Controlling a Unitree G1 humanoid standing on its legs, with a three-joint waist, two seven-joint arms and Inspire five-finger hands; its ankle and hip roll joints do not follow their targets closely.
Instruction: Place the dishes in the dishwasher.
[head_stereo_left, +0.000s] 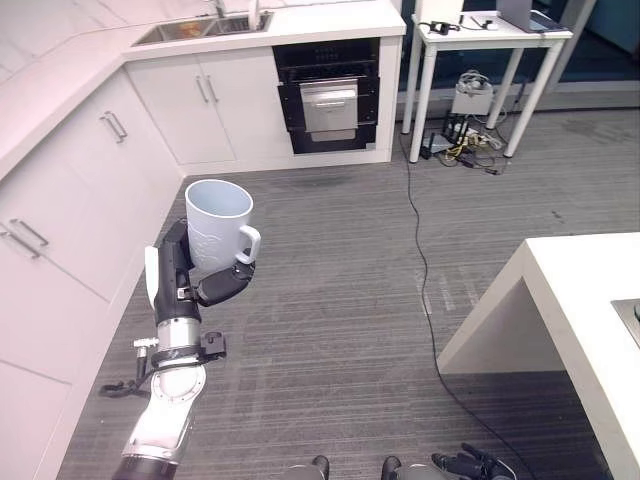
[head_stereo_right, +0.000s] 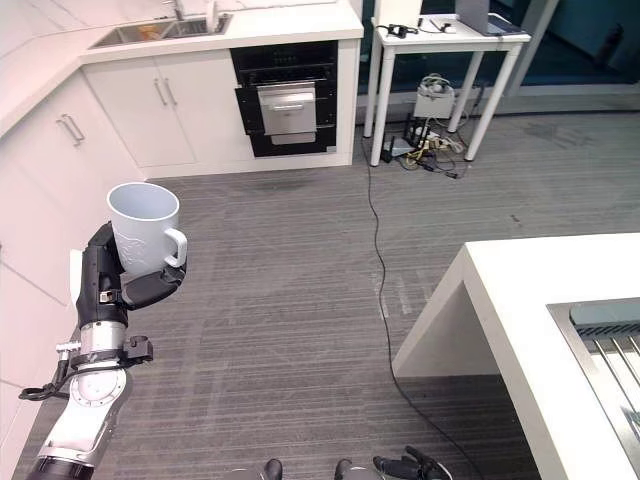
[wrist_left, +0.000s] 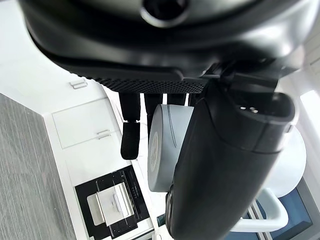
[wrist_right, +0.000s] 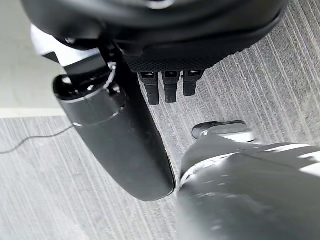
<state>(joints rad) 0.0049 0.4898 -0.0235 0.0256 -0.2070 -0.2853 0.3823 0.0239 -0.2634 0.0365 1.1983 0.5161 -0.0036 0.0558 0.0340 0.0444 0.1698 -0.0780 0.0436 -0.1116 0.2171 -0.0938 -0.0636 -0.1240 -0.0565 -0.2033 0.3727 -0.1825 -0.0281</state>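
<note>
The left hand (head_stereo_left: 200, 280) holds the white mug (head_stereo_left: 218, 232) upright above the grey floor (head_stereo_left: 340, 300). Its fingers (wrist_left: 130, 135) are curled round the back of the mug body and the thumb (head_stereo_left: 225, 285) crosses the front, just below the mug handle (head_stereo_left: 250, 243). The mouth of the mug faces up and the handle projects clear of the thumb, on the side away from the palm. This grasp appears suited to carrying: the body is clamped from two sides, the opening stays level, and the handle remains free. The forearm reaches forward nearly level behind the hand, which keeps the mug well apart from the white cabinets (head_stereo_left: 60, 200) beside it.

The dishwasher (head_stereo_left: 328, 100), with a dark front and a steel panel, stands beyond the fingers at the far end of the floor, well apart from the mug. Whether its door is fully closed or slightly open cannot be determined at this range. The inside of the mug cannot be seen to the bottom.

The right hand (wrist_right: 125, 130) hangs over the floor with its fingers (wrist_right: 170, 85) short and relaxed, holding nothing. A white table (head_stereo_left: 590, 300) lies on the right-hand side, cut off by the frame edge; part of a metal rack (head_stereo_right: 610, 345) on it is visible, and its contents cannot be read.
</note>
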